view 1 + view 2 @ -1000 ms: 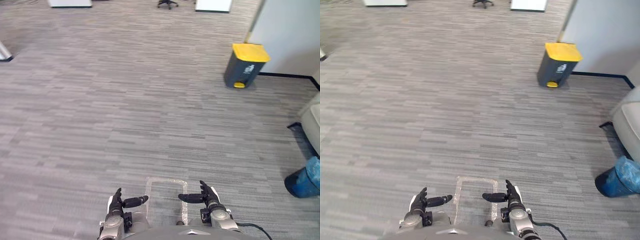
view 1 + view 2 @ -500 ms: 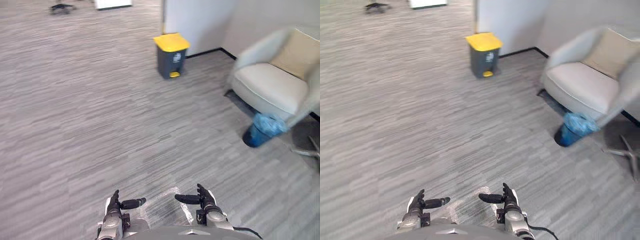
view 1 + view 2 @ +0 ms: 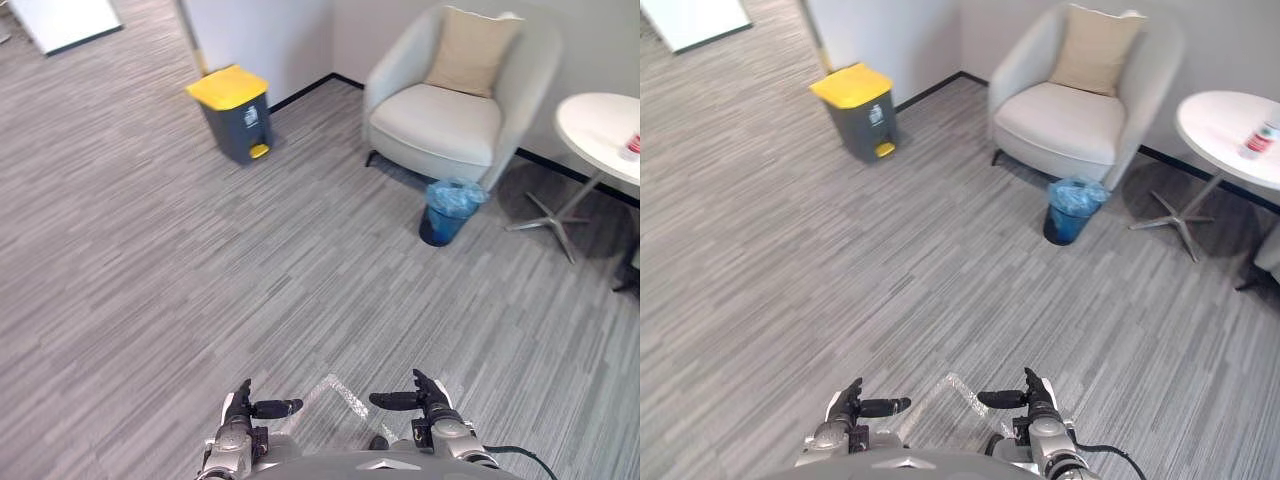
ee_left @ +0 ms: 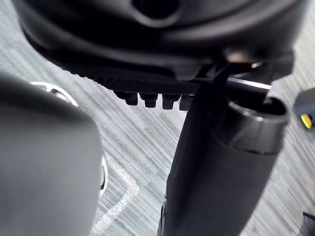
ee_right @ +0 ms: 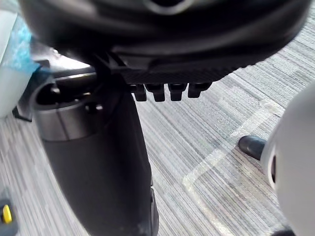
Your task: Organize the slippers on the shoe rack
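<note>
Left hand (image 3: 240,412), right hand (image 3: 426,402) relaxed; bin (image 3: 234,125) label (image 3: 250,117) illegible.

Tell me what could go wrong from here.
Walking ahead, the robot may knock over the blue-lined waste bin, which stands loose on the floor by the armchair. The round table has splayed legs that sit low and could catch a foot.

— What stands along the wall (image 3: 262,38)?
— A grey pedal bin (image 3: 236,125) with a yellow lid, then a pale armchair (image 3: 436,122) holding a beige cushion (image 3: 471,50).
— And near the chair?
— A blue-lined wastebasket (image 3: 449,210) just in front of it, and a round white table (image 3: 600,130) beside it.
</note>
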